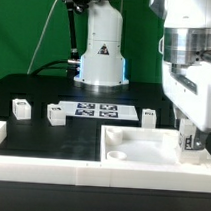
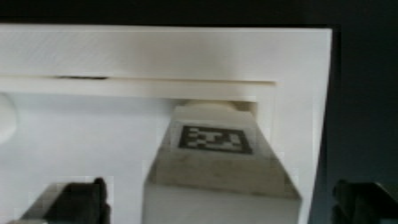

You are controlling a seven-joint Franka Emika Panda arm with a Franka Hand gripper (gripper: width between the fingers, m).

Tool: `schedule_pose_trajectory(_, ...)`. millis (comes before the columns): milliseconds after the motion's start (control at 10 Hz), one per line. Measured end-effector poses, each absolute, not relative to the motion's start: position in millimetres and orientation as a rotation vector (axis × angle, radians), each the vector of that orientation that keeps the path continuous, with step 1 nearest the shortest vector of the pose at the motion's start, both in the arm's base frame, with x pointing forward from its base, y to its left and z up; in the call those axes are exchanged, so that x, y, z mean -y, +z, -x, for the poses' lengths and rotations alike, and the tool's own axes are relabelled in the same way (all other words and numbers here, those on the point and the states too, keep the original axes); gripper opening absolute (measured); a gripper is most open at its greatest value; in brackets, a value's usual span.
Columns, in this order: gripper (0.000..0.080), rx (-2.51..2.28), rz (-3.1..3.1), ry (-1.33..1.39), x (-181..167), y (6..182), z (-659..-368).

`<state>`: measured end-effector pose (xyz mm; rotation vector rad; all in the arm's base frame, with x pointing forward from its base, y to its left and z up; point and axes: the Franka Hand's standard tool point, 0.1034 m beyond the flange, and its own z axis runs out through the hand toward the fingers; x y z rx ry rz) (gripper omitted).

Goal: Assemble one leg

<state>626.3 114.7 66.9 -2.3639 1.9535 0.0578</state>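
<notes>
One leg (image 2: 217,150), a white block with a black-and-white tag on its face, stands on the large white panel (image 1: 141,150) near the corner at the exterior view's right. My gripper (image 2: 217,205) straddles it. The dark fingers (image 2: 75,203) sit on either side with a gap between each and the leg, so the jaws are open. In the exterior view the gripper (image 1: 189,146) is low over the panel with the leg (image 1: 190,139) between its fingers. Three more legs (image 1: 21,109) (image 1: 56,115) (image 1: 149,117) stand loose on the black table.
The marker board (image 1: 98,110) lies in the middle of the table in front of the robot base (image 1: 101,53). A white raised border (image 1: 45,166) runs along the front and the exterior view's left. The panel has a round socket (image 1: 116,154).
</notes>
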Motion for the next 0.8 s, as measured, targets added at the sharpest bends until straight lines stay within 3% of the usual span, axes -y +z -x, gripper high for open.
schedule_pose_trajectory(800, 0.0649, -0.788, 2.989, -0.009, -116.9, 68.3, -627.6)
